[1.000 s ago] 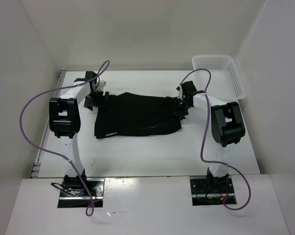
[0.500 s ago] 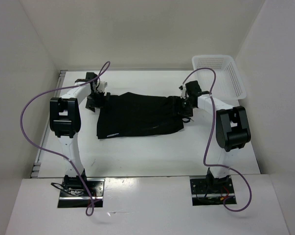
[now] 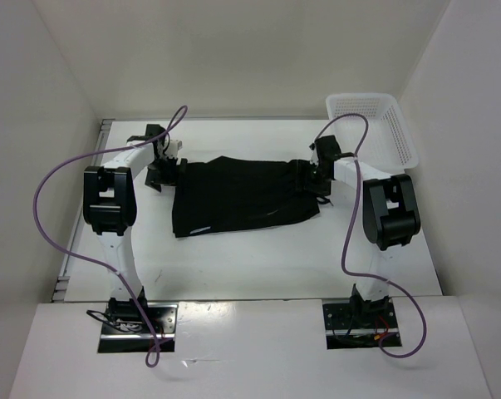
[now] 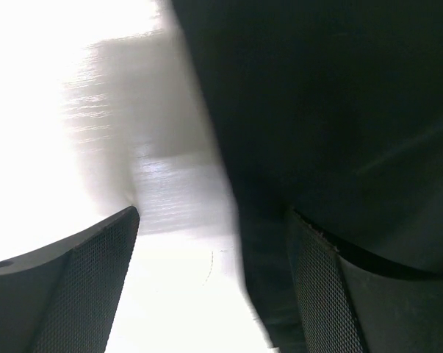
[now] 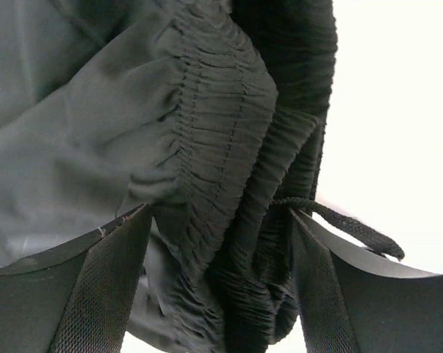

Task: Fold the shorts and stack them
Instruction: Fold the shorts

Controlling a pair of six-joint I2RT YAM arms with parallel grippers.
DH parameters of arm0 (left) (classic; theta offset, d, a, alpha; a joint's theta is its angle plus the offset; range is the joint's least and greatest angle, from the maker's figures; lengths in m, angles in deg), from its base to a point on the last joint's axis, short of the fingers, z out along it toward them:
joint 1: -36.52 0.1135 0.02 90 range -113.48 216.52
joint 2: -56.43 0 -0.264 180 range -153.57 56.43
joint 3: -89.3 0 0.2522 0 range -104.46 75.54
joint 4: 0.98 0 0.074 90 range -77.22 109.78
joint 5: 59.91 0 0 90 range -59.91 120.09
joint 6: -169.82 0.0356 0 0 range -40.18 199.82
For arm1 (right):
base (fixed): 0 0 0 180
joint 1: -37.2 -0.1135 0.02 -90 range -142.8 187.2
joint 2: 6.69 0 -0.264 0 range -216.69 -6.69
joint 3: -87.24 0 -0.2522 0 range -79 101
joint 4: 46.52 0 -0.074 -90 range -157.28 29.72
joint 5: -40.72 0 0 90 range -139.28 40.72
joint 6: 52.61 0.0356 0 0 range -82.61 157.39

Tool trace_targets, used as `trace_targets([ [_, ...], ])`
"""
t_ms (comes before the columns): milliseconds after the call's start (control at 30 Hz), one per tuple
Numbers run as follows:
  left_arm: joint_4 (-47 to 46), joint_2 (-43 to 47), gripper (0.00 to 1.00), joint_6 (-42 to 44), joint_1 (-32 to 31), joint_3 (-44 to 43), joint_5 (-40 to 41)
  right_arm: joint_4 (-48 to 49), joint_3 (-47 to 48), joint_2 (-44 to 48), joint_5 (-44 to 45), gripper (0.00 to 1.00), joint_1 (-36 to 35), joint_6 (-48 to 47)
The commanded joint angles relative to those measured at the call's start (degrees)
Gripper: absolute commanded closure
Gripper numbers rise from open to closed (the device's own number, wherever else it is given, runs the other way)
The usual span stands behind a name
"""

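Observation:
The black shorts [image 3: 242,198] lie spread flat mid-table, a small white logo [image 3: 202,229] near the front-left hem. My left gripper [image 3: 160,170] is open at their far-left corner. In the left wrist view the dark fabric edge [image 4: 317,110] runs in beside the right finger, with bare table across the rest of the gap of the left gripper [image 4: 212,220]. My right gripper [image 3: 312,176] is at the right end. Its fingers stand open in the right wrist view [image 5: 220,213], with the bunched elastic waistband [image 5: 206,132] loose between them and a drawstring [image 5: 353,228] trailing right.
A white plastic basket [image 3: 375,125] stands at the table's far right corner, just beyond the right arm. Purple cables loop off both arms. White walls close in the table on the left, back and right.
My right gripper has opened off the waistband and moved slightly back. The shorts have slid a little to the right. The left gripper has stayed open and in place.

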Motion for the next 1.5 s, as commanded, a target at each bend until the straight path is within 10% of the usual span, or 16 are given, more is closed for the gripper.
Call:
trace_targets([
  [0, 1.26, 0.32, 0.13, 0.14, -0.26, 1.59, -1.07, 0.36, 2.00, -0.72, 13.37, 0.23, 0.37, 0.13],
  [500, 1.88, -1.80, 0.13, 0.14, -0.26, -2.62, -2.21, -0.97, 4.82, 7.37, 21.39, 0.18, -0.86, -6.28],
  [1067, 2.41, -0.22, 0.13, 0.14, -1.31, -0.70, -0.46, 1.85, 11.13, -8.18, 12.09, 0.11, -0.86, -10.60],
  [1233, 2.41, 0.31, 0.13, 0.14, -1.31, -0.70, 0.07, 0.54, 8.95, -8.19, 4.18, 0.33, -0.86, -10.07],
  [1467, 2.41, -0.21, 0.13, 0.14, -1.31, -0.70, 0.07, 0.53, 6.74, -5.22, 2.39, 0.95, -0.33, -10.07],
])
